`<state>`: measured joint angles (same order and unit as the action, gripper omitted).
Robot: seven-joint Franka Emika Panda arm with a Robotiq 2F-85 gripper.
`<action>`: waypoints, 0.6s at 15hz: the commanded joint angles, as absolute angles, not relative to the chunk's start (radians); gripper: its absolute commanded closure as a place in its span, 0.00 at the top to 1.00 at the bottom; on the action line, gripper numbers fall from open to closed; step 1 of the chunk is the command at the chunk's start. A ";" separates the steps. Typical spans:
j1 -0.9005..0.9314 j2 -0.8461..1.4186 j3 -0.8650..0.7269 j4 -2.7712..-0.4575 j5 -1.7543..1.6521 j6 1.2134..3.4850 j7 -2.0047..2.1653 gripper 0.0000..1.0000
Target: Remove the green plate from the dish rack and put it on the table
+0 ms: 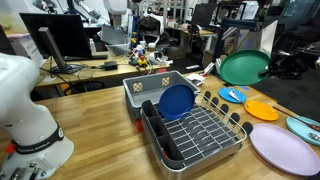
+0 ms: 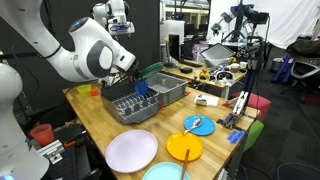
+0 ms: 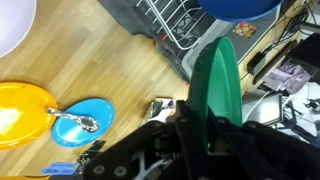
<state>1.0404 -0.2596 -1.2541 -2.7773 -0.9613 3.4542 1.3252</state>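
The gripper (image 3: 203,128) clamps the green plate (image 1: 243,67) by its rim, held edge-on off to the side of the dish rack (image 1: 200,128), near the far edge of the table (image 1: 100,105), ready to set down.

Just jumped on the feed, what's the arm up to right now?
The gripper is clamped on the rim of the green plate and holds it in the air, off to the side of the dish rack. A blue plate stands in the rack. The green plate is not yet down on the table, where a lavender plate and an orange plate lie.
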 commanded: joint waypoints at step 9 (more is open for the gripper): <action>1.408 -0.449 -1.774 -2.706 -0.927 3.329 1.297 0.04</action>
<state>1.3053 -0.3699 -1.6710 -2.7465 -0.9484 3.3825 1.3263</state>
